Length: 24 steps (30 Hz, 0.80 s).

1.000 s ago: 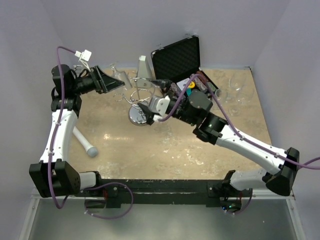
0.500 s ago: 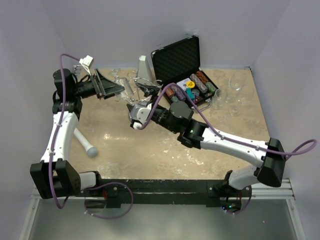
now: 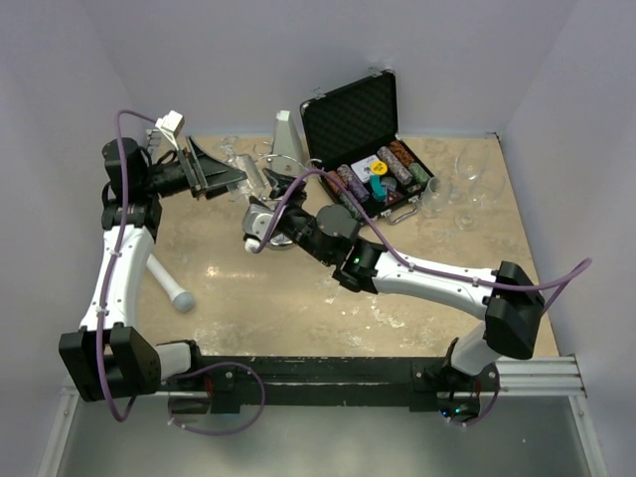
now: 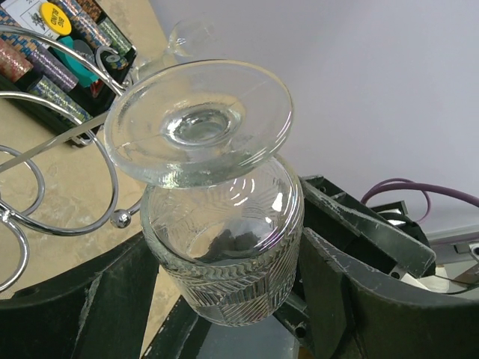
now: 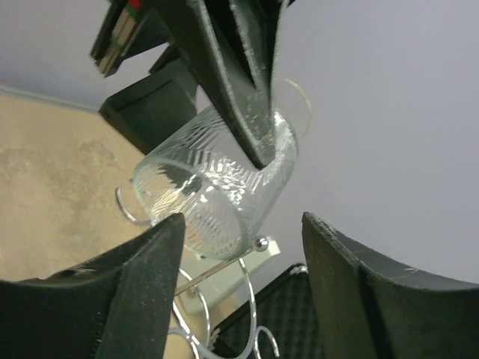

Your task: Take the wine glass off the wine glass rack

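My left gripper is shut on the bowl of a clear cut-pattern wine glass and holds it on its side at the left of the chrome wine glass rack. In the left wrist view the glass sits between my fingers with its foot pointing toward the camera, and the rack's wire loops lie to its left. My right gripper is open over the rack's base, just below the glass. In the right wrist view the glass hangs above my open right gripper, with a ball-tipped rack loop beside its rim.
An open black case with poker chips stands behind the rack. Several clear glasses stand at the back right. A white handle with a grey tip lies at the left. A white wedge stands at the back wall.
My right arm has swung left, bringing its open gripper from the rack's right side to under the glass. My left gripper has drawn the glass slightly toward the front.
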Each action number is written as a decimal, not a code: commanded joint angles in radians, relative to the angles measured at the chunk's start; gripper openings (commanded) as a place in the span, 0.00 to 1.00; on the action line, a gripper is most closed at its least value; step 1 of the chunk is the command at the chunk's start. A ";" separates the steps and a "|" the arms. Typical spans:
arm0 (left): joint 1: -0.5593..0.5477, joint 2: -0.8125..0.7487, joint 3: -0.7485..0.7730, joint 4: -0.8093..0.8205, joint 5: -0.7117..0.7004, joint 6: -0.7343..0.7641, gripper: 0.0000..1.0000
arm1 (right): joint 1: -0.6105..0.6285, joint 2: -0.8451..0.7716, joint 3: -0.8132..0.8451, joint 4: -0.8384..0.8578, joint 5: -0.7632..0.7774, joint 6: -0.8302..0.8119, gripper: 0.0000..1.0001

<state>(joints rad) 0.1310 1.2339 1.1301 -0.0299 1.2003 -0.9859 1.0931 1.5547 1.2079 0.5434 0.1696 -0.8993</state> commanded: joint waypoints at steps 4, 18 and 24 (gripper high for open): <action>0.007 -0.070 0.010 -0.007 0.004 -0.062 0.00 | 0.005 0.002 -0.030 0.349 0.080 -0.082 0.65; 0.007 -0.085 -0.012 -0.008 0.004 -0.065 0.00 | 0.005 0.074 0.013 0.392 0.105 -0.150 0.61; 0.005 -0.093 -0.023 -0.005 -0.001 -0.066 0.00 | 0.004 0.079 0.012 0.389 0.107 -0.151 0.40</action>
<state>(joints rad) 0.1352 1.1790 1.1084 -0.0708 1.1893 -1.0313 1.0985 1.6447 1.1831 0.8558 0.2459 -1.0382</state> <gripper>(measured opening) 0.749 0.453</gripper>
